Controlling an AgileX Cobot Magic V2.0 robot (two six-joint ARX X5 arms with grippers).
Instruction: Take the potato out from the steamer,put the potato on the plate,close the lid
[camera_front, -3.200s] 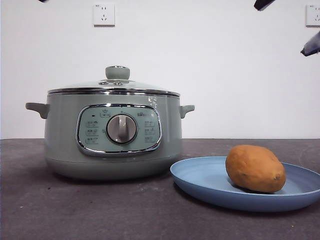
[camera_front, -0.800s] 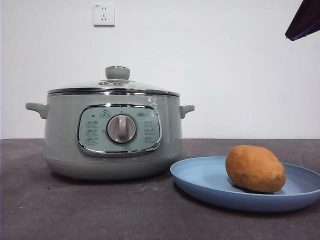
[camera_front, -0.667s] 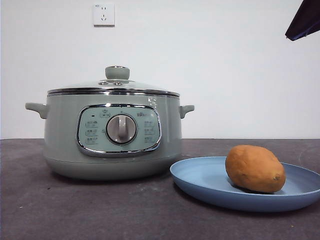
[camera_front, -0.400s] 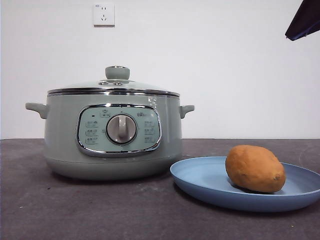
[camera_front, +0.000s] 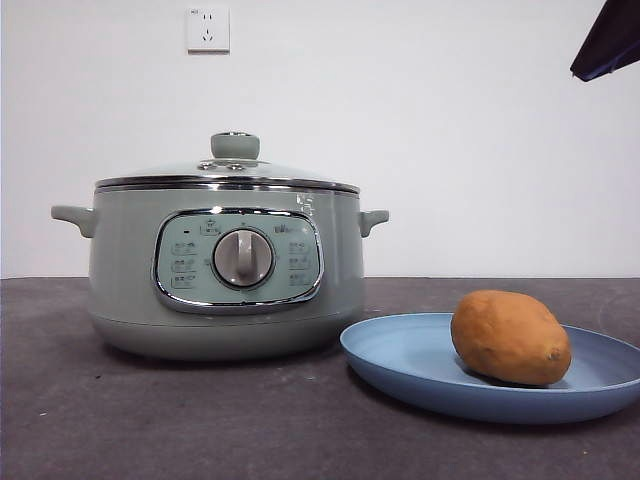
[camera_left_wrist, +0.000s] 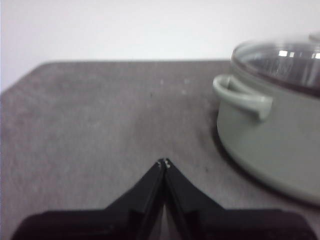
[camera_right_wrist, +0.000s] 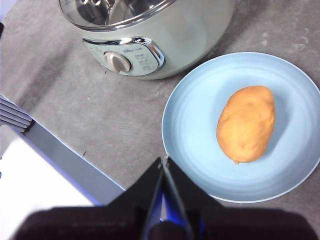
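Note:
The orange-brown potato (camera_front: 511, 337) lies on the blue plate (camera_front: 420, 365), right of the sage-green steamer (camera_front: 225, 265). The glass lid (camera_front: 228, 172) with its green knob sits shut on the steamer. The potato (camera_right_wrist: 246, 123), plate (camera_right_wrist: 192, 125) and steamer (camera_right_wrist: 165, 35) also show in the right wrist view. My right gripper (camera_right_wrist: 164, 161) is shut and empty, high above the plate's near edge; a dark tip (camera_front: 610, 40) shows at the front view's top right. My left gripper (camera_left_wrist: 164, 163) is shut and empty, over bare table beside the steamer's handle (camera_left_wrist: 242, 97).
The dark grey table (camera_front: 200, 420) carries the steamer and plate. A white wall with a socket (camera_front: 208, 29) stands behind. A white and grey block (camera_right_wrist: 45, 170) lies at the table's edge in the right wrist view.
The arm tips at the top edge have shifted since 3.3 s ago: one dark tip now sits at the top right corner. Nothing on the table has moved in the last second.

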